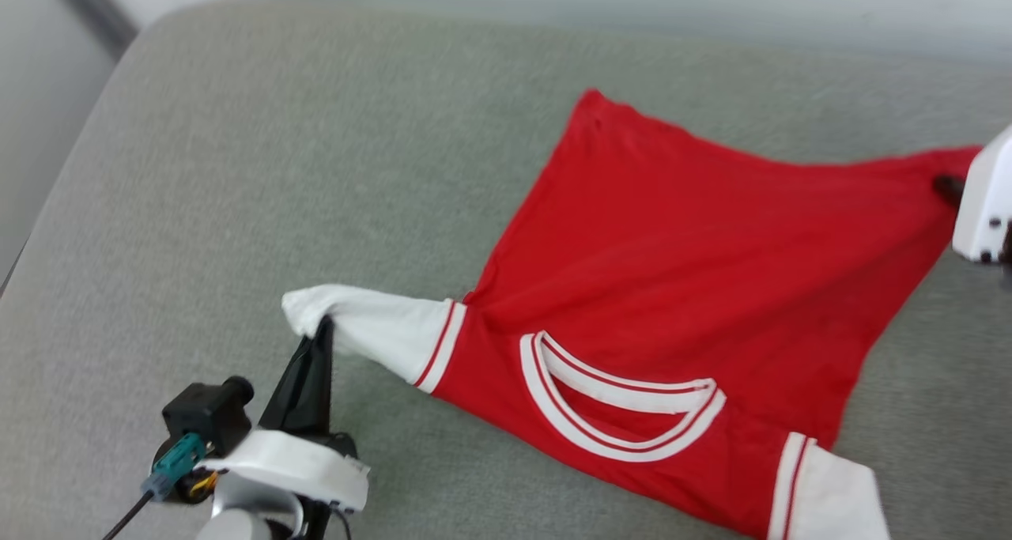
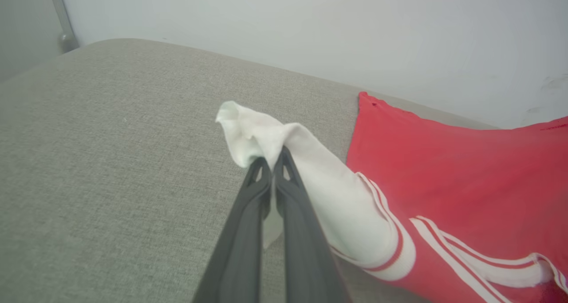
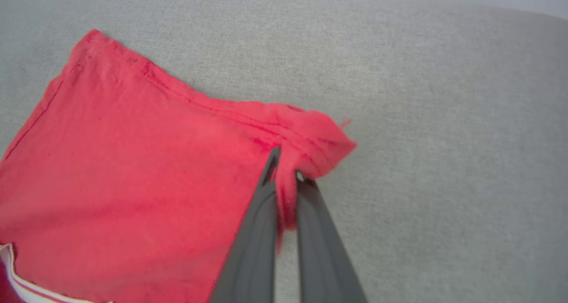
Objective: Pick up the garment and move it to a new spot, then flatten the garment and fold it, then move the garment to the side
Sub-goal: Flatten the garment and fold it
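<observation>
Garment (image 1: 680, 247) spread on the grey cushion (image 1: 237, 168), right of centre. Your left gripper (image 2: 271, 157) is clamped on its white near-left sleeve; your right gripper (image 3: 286, 172) pinches the far-right red hem corner.

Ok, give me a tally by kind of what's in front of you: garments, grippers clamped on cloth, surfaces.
garment: 1
grippers shut on it: 2, left gripper on a white sleeve, right gripper on a red corner
grey cushioned surface: 1
Total: 4

Head: high, looking down. Left wrist: low at 7 o'clock, close. Right wrist: 3 o'clock, close. Shared: garment (image 1: 680, 271).
</observation>
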Robot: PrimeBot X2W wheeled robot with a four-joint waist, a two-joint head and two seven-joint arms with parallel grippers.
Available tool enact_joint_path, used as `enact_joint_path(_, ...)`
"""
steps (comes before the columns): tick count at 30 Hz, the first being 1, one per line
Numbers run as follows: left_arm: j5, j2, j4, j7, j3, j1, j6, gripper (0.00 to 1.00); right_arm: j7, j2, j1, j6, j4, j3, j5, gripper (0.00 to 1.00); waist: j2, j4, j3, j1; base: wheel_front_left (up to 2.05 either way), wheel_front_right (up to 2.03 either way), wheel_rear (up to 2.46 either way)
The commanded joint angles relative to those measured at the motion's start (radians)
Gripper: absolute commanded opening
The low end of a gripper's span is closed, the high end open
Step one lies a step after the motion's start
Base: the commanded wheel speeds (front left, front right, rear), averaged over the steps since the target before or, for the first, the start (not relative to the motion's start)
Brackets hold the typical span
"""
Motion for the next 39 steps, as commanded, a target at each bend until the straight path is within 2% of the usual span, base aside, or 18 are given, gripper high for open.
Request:
enact_joint_path(1,-0.003,0.007,-0.003,0.003,0.007,0.017,0.007,0.0,0.007,-0.012,0.037,-0.001,-0.022,0.003,0.013,0.0,-0.0001,-0.076,-0.09,0.0,0.0,0.0,0.0)
enact_joint_path(5,-0.024,0.025,-0.008,0.027,0.023,0.073,0.025,0.0,0.053,-0.041,0.226,-0.001,-0.178,-0.022,0.042,0.0,-0.0001,-0.127,-0.159,0.0,0.0,0.0,0.0)
enact_joint_path(8,-0.037,0.039,0.004,0.035,0.038,0.109,0.033,0.0,0.094,-0.023,0.407,-0.001,-0.301,-0.069,0.046,0.0,-0.0001,-0.161,-0.202,0.0,0.0,0.0,0.0)
enact_joint_path(14,-0.059,0.051,0.022,0.039,0.055,0.158,0.045,0.0,0.158,0.09,0.782,-0.001,-0.48,-0.151,0.061,0.0,-0.0001,-0.213,-0.246,0.0,0.0,0.0,0.0)
enact_joint_path(19,-0.057,0.059,0.029,0.042,0.06,0.166,0.052,0.0,0.183,0.208,0.98,-0.001,-0.524,-0.164,0.056,0.0,-0.0001,-0.238,-0.254,0.0,0.0,0.0,0.0)
enact_joint_path(20,-0.057,0.061,0.03,0.042,0.06,0.163,0.052,0.0,0.178,0.23,1.001,-0.001,-0.522,-0.159,0.06,0.06,-0.0001,-0.242,-0.254,0.0,0.0,0.0,0.0)
enact_joint_path(21,-0.057,0.063,0.031,0.043,0.059,0.161,0.051,0.0,0.16,0.245,1.012,-0.001,-0.521,-0.152,0.066,0.49,-0.0001,-0.246,-0.254,0.0,0.0,0.0,0.0)
enact_joint_path(22,-0.057,0.063,0.03,0.043,0.058,0.158,0.05,0.0,0.142,0.254,1.017,-0.001,-0.523,-0.148,0.069,1.0,-0.0001,-0.25,-0.253,0.0,0.0,0.0,0.0)
enact_joint_path(24,-0.056,0.065,0.03,0.045,0.053,0.152,0.046,0.0,0.083,0.259,1.007,-0.001,-0.542,-0.144,0.065,1.0,-0.0001,-0.255,-0.252,0.0,0.0,0.0,0.0)
enact_joint_path(28,-0.052,0.069,0.022,0.051,0.045,0.136,0.044,0.0,-0.107,0.253,0.934,-0.001,-0.573,-0.158,0.042,1.0,-0.0001,-0.258,-0.24,0.0,0.0,0.0,0.0)
enact_joint_path(34,-0.04,0.071,0.007,0.056,0.03,0.085,0.035,0.0,-0.372,0.235,0.777,-0.001,-0.543,-0.154,0.012,1.0,-0.0001,-0.229,-0.185,0.0,0.0,0.0,0.0)
enact_joint_path(37,-0.029,0.066,-0.009,0.055,0.019,0.049,0.031,0.0,-0.412,0.221,0.684,-0.001,-0.503,-0.121,0.017,1.0,-0.0001,-0.206,-0.134,0.0,0.0,0.0,0.0)
enact_joint_path(39,-0.019,0.063,-0.018,0.055,0.007,0.023,0.026,0.0,-0.394,0.205,0.622,-0.001,-0.47,-0.089,0.021,1.0,-0.0001,-0.188,-0.098,0.0,0.0,0.0,0.0)
